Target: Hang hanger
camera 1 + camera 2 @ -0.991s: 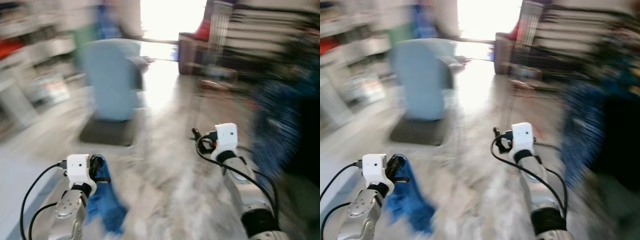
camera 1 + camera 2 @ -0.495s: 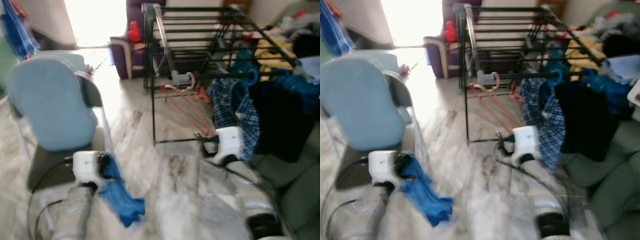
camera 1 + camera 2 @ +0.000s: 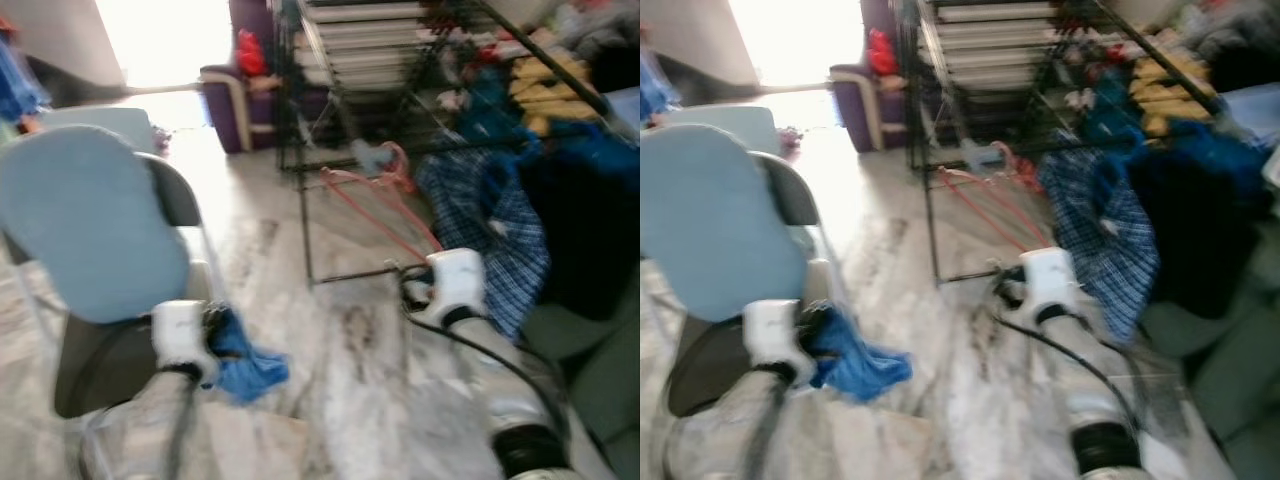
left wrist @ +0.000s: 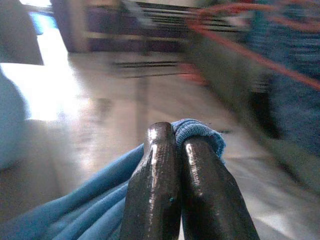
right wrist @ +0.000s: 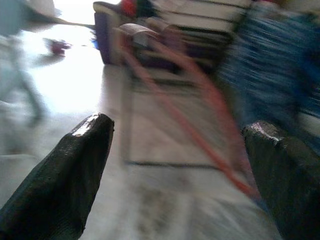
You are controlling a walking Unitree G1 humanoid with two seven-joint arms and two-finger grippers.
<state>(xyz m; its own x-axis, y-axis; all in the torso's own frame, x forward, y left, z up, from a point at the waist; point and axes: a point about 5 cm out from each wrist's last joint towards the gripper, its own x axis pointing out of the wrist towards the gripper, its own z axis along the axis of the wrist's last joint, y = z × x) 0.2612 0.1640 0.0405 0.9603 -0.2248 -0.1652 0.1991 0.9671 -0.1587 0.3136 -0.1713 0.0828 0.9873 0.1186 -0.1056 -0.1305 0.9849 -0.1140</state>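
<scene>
Left gripper (image 4: 172, 165) jaws clamped on crumpled blue cloth (image 3: 245, 362); right gripper (image 5: 180, 165) jaws apart, facing red wire hanger (image 3: 375, 205) on black metal drying rack (image 3: 330, 90).

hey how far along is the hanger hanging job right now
Nothing looks hung yet. In hand: the left gripper is shut on a blue cloth. The open right gripper faces a pinkish-red hanger on the black metal drying rack. Left: reaching and hanging.
</scene>
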